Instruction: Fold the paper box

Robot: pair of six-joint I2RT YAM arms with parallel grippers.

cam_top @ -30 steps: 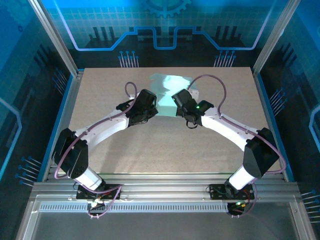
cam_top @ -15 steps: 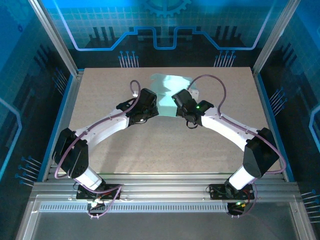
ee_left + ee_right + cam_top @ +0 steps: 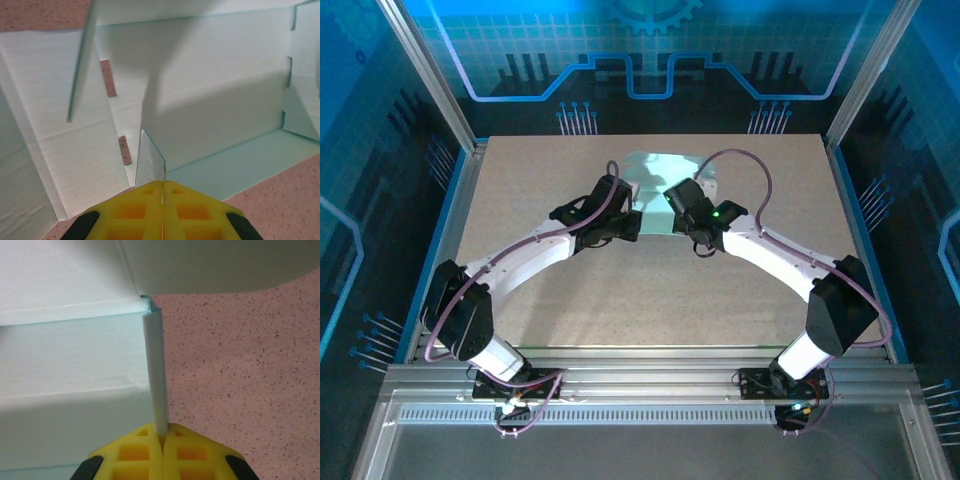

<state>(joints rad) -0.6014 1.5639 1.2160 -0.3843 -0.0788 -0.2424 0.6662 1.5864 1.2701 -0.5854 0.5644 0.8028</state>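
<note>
Pinching the paper box (image 3: 658, 172) from both sides: our left gripper (image 3: 162, 184) is clamped on a thin flap edge, and our right gripper (image 3: 160, 434) on what looks like a curled tab. We see the box on the table (image 3: 620, 290), centre, towards the far side.

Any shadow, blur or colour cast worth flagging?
Left wrist: a broad shadow crosses the paper box. Right wrist: the flap in the right tool is sharp, the panel above it blurred. Top external: blue cast from the lit walls.
</note>
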